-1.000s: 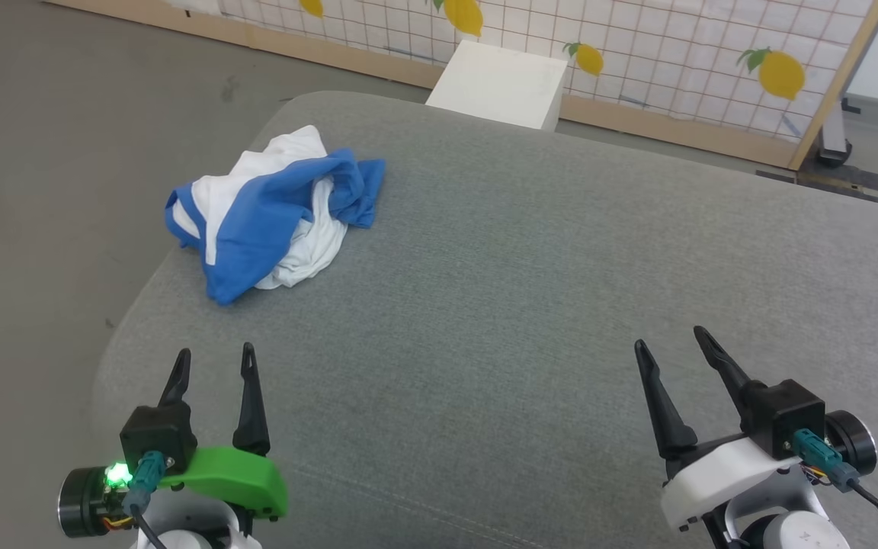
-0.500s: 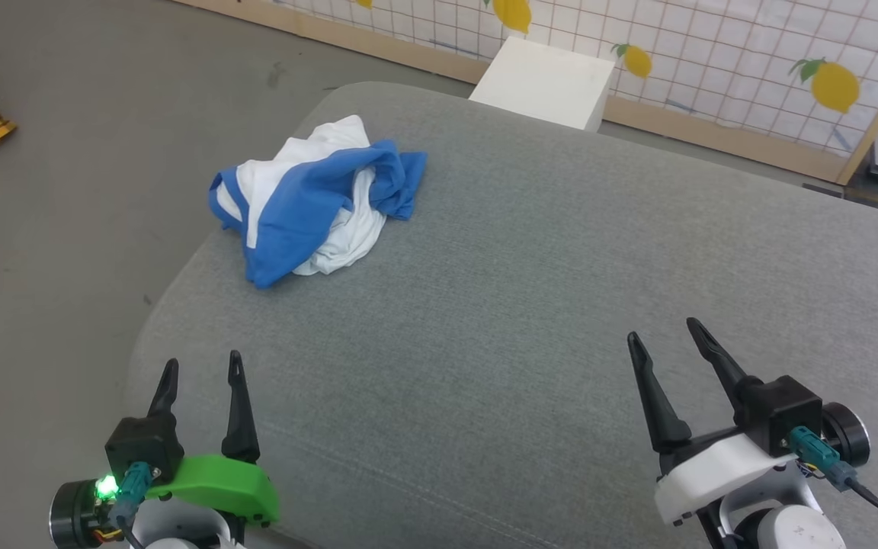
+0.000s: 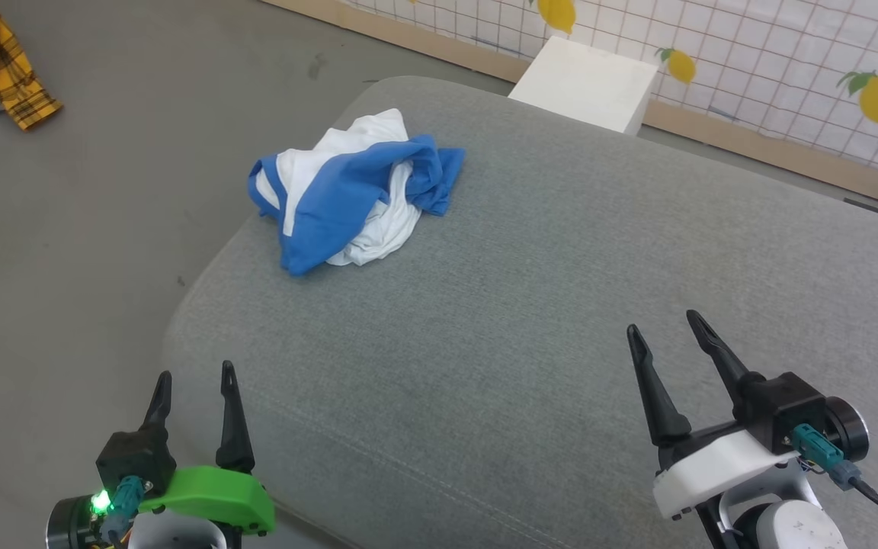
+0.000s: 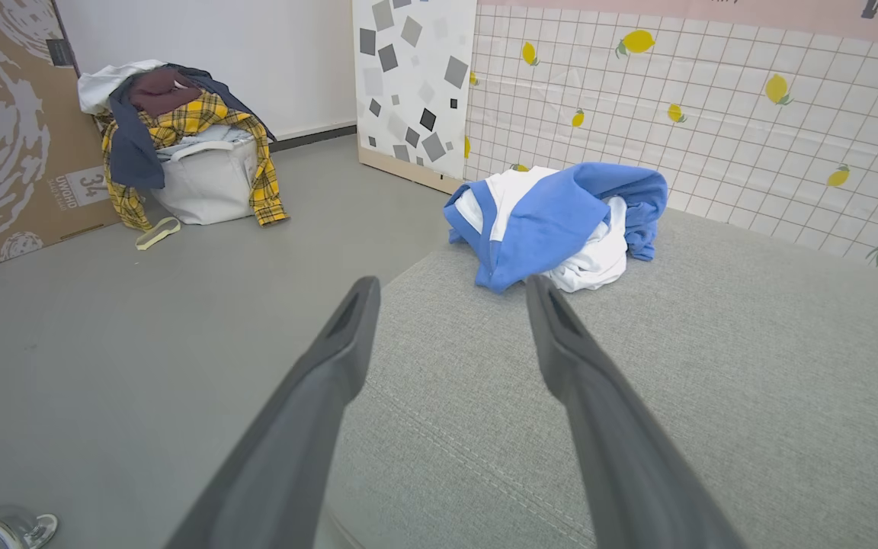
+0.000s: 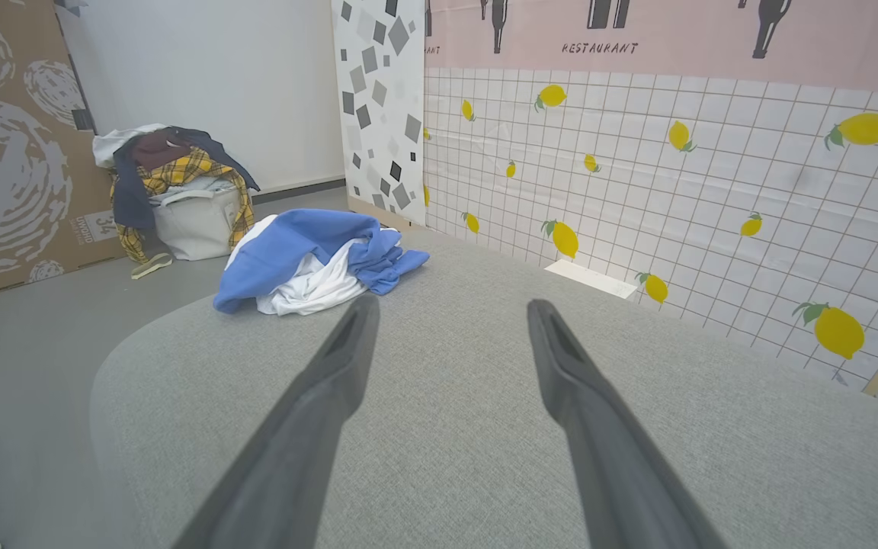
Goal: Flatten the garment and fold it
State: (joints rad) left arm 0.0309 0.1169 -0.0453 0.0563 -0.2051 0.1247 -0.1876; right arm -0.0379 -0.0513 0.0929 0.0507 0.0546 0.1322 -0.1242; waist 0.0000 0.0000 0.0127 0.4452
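Note:
The garment [image 3: 351,200], white with royal-blue sleeves, lies crumpled in a heap near the far left edge of the grey padded surface [image 3: 561,305]. The left wrist view has the garment [image 4: 557,225] ahead of the fingers, and in the right wrist view the garment [image 5: 317,263] sits ahead to the left. My left gripper [image 3: 193,372] hovers open at the near left corner, well short of the heap. My right gripper [image 3: 664,324] is open at the near right, nothing between its fingers.
A white box [image 3: 584,82] stands behind the surface against a lemon-patterned grid panel [image 3: 789,61]. A white basket heaped with yellow plaid and dark clothes [image 4: 187,164] sits on the grey floor to the left, beside a cardboard sheet [image 4: 4,130].
The head camera has swung left, so the whole picture has shifted right and a plaid cloth has come into view. The garment keeps its place; the grippers have moved a little left over the surface and both stay open.

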